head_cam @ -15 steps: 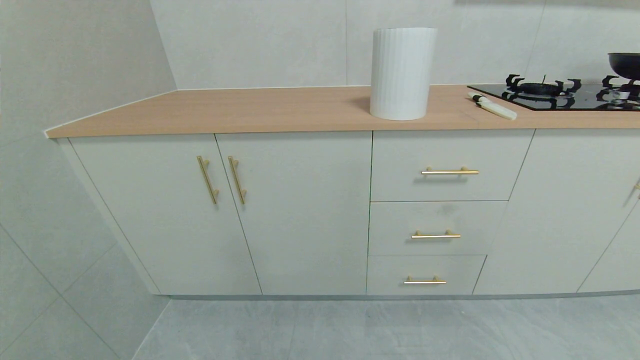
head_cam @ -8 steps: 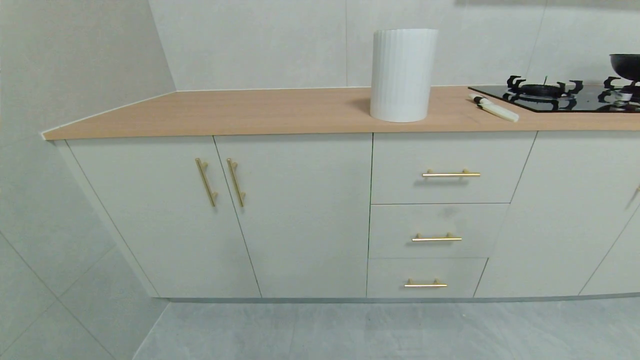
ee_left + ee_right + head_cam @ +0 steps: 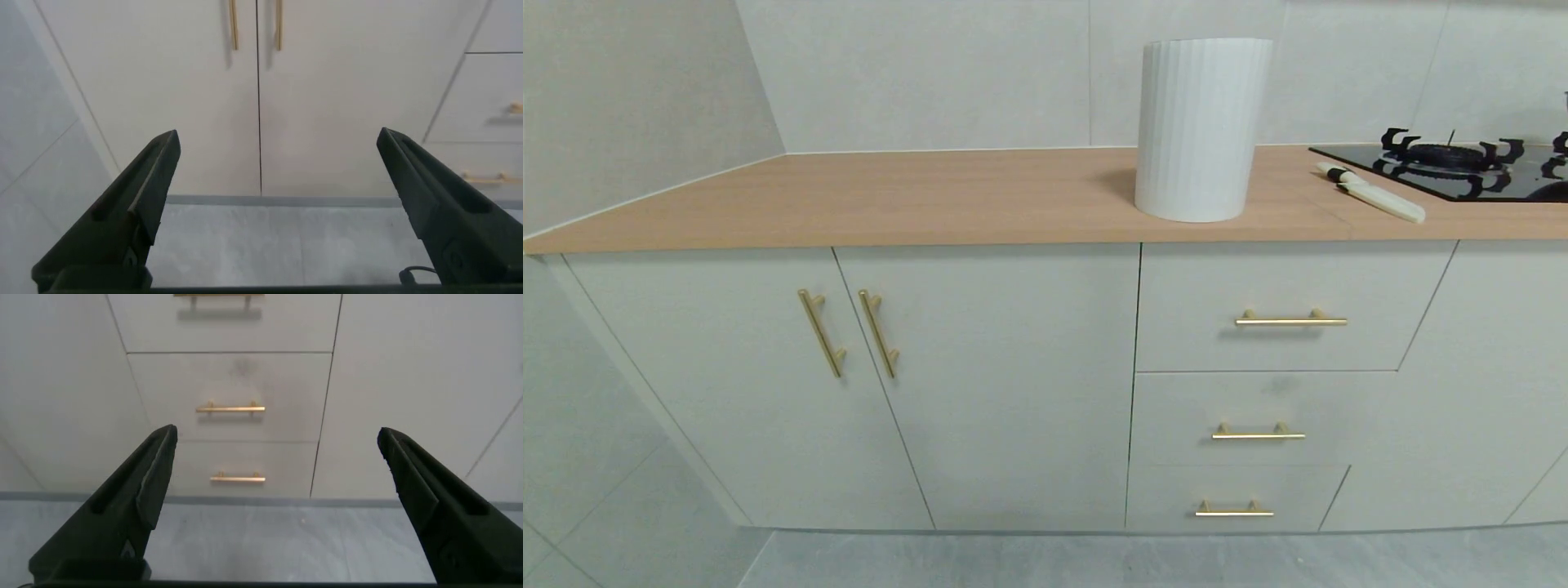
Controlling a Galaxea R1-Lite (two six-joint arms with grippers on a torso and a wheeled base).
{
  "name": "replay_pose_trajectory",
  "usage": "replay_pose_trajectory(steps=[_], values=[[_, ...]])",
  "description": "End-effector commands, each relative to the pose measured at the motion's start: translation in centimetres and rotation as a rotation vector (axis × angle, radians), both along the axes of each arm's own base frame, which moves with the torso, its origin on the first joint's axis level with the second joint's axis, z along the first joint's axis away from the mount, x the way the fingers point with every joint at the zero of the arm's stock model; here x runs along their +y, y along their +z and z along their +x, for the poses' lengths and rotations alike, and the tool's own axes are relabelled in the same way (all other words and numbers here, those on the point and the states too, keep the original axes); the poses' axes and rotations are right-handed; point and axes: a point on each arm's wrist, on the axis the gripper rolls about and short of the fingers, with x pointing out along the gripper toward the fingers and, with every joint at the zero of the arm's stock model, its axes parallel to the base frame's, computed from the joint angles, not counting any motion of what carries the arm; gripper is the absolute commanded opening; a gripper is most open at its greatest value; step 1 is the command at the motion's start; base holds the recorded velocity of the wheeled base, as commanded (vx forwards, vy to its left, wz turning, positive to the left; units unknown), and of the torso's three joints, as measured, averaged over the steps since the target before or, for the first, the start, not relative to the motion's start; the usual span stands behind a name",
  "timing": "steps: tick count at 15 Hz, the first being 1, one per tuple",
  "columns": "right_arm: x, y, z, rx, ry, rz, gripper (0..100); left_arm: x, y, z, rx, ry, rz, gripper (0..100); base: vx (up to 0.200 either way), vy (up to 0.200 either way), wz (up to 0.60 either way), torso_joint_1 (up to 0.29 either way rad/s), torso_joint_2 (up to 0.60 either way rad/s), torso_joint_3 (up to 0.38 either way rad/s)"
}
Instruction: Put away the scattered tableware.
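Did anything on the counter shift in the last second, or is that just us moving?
Only the camera moved: the head view closed in on the cabinet. The white ribbed container and the knife lie where they were on the countertop, and the drawers stayed shut. Nothing was grasped; the left gripper and right gripper are open and empty.

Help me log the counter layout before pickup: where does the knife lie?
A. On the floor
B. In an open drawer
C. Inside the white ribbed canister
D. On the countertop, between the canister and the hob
D: the knife lies flat on the countertop, right of the white ribbed canister and at the near corner of the hob.
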Motion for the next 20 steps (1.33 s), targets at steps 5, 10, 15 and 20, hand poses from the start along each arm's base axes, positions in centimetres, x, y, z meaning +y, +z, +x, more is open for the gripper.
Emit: replay_pose_trajectory(steps=[5, 10, 15, 20], values=[[0.0, 0.01, 0.01, 0.002, 0.001, 0.0, 100, 0.0, 0.01, 0.0, 0.0, 0.0, 0.0, 100, 0.2, 0.0, 0.0, 0.007, 0.0, 0.001], [0.0, 0.01, 0.01, 0.002, 0.001, 0.0, 100, 0.0, 0.01, 0.0, 0.0, 0.0, 0.0, 100, 0.2, 0.0, 0.0, 0.0, 0.0, 0.0], [0.0, 0.01, 0.01, 0.002, 0.001, 0.0, 100, 0.0, 0.01, 0.0, 0.0, 0.0, -0.002, 100, 0.12, 0.0, 0.0, 0.004, 0.0, 0.0], [0.0, 0.01, 0.01, 0.002, 0.001, 0.0, 100, 0.0, 0.01, 0.0, 0.0, 0.0, -0.002, 100, 0.0, 0.0, 0.0, 0.0, 0.0, 0.0]])
